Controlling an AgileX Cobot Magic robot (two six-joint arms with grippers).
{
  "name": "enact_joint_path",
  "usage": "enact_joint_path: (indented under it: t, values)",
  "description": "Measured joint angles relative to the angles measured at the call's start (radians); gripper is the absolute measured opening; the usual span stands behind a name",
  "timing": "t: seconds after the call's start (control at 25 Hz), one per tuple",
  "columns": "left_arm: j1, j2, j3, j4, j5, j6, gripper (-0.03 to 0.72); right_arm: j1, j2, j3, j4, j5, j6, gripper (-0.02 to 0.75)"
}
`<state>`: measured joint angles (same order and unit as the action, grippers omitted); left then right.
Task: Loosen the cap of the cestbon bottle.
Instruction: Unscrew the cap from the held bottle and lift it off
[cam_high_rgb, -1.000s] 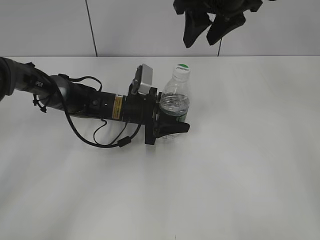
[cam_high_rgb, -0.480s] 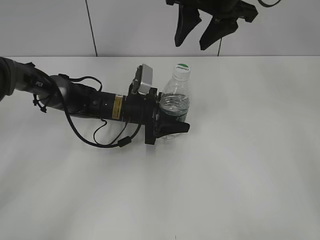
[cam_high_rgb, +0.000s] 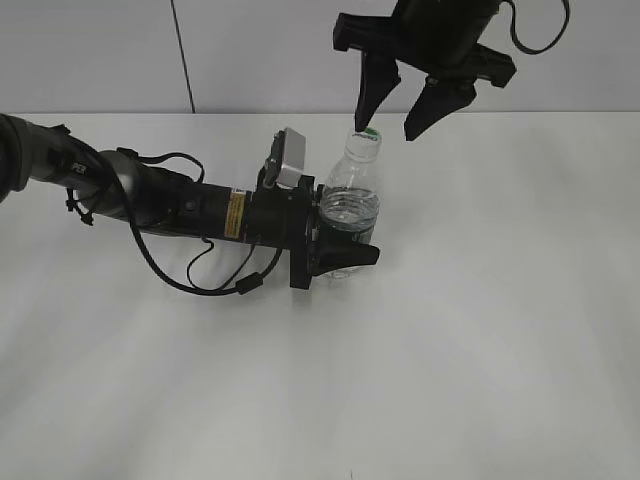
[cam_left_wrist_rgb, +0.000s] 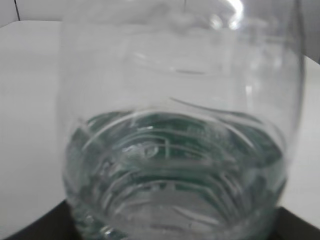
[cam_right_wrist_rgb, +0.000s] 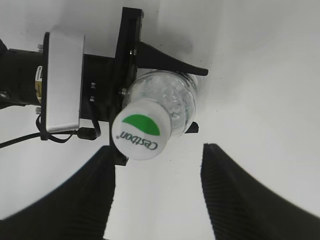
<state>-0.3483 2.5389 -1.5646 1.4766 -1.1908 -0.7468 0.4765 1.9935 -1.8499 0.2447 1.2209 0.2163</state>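
The cestbon bottle (cam_high_rgb: 350, 205) stands upright on the white table, clear with a green label low down. My left gripper (cam_high_rgb: 340, 250) is shut on its lower body from the left. The bottle fills the left wrist view (cam_left_wrist_rgb: 175, 125). The white cap (cam_high_rgb: 366, 139) with a green mark is on the neck. In the right wrist view the cap (cam_right_wrist_rgb: 141, 129) reads "Cestbon". My right gripper (cam_high_rgb: 394, 122) hangs open just above the cap, its fingers apart and touching nothing. In the right wrist view (cam_right_wrist_rgb: 157, 165) the cap lies near the left finger.
The white table (cam_high_rgb: 480, 330) stretches around the bottle. A grey wall with a dark seam (cam_high_rgb: 182, 55) stands behind. The left arm and its cable (cam_high_rgb: 200, 275) lie along the table at the left.
My right gripper has come down and slightly left, from the top of the view to just above the cap. The left gripper and bottle have not moved.
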Motion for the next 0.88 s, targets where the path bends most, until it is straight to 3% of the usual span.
enact_joint_path:
  t: [0.88]
  values:
    - [0.000, 0.000, 0.000, 0.001, 0.000, 0.000, 0.408, 0.000, 0.021, 0.000, 0.028, -0.076, 0.012, 0.419]
